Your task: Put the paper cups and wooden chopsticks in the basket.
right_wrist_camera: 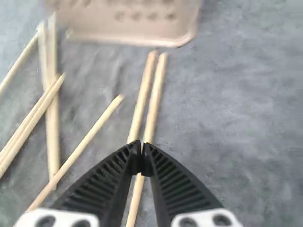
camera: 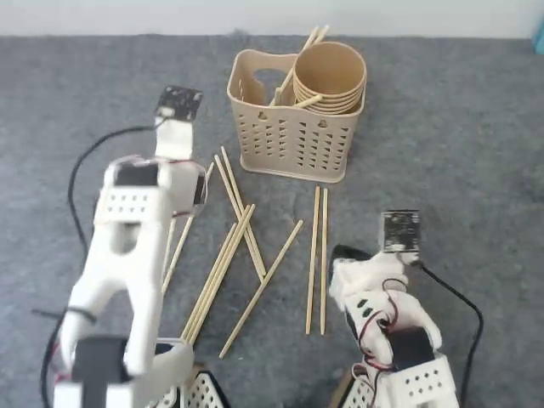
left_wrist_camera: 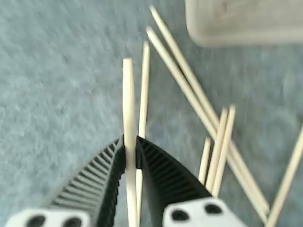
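Note:
A beige basket (camera: 289,136) at the back holds a stack of paper cups (camera: 330,76) and a few wooden chopsticks (camera: 308,44). More chopsticks (camera: 223,272) lie scattered on the grey carpet in front of it. My left gripper (left_wrist_camera: 130,144) is shut on one chopstick (left_wrist_camera: 127,94), which sticks out ahead between the fingers; in the high view this gripper (camera: 202,189) is left of the basket. My right gripper (right_wrist_camera: 141,147) is shut with nothing in it, just above a pair of parallel chopsticks (right_wrist_camera: 151,90) that point toward the basket.
The basket's wall (left_wrist_camera: 246,21) is close ahead of the left gripper, off to one side. A crossed bundle of chopsticks (left_wrist_camera: 222,142) lies beside the held one. Cables (camera: 85,161) trail from both arms. Open carpet lies to the far right.

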`<state>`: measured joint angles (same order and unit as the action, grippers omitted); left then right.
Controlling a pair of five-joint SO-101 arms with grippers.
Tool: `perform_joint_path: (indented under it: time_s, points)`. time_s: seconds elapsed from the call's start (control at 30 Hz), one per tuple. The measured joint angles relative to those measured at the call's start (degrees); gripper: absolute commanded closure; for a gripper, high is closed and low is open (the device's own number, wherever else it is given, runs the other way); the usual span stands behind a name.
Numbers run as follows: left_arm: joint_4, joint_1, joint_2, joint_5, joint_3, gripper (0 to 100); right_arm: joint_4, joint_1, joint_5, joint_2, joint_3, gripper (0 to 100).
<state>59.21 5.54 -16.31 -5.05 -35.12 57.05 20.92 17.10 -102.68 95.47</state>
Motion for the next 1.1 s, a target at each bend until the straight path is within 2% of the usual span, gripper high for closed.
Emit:
perform_joint_path:
  time_s: [0.37, 0.47, 0.6, 0.83, 1.0, 1.1]
  points:
    - [-41.58, 0.44, -19.08, 13.8, -35.43, 99, 0.53, 1.93, -2.11, 0.0, -0.44, 98.8]
    - [-49.93, 0.44, -21.71, 16.0, -41.32, 99, 0.62, 2.2, -2.11, 0.0, -0.97, 99.0]
    - [-53.01, 0.44, -23.56, 16.44, -43.34, 99, 0.62, 3.78, -2.11, 0.0, -0.97, 99.0]
    - [-53.36, 0.44, -23.82, 16.44, -43.43, 99, 1.67, 4.48, -4.66, 1.58, -5.1, 99.0]
    - [-53.45, 0.44, -24.0, 16.44, -44.4, 99, 1.76, 4.48, -7.38, 15.56, -14.07, 98.4]
    - [-53.45, 0.44, -24.18, 16.44, -44.4, 99, 0.26, 4.57, -7.38, 28.31, -19.52, 91.6]
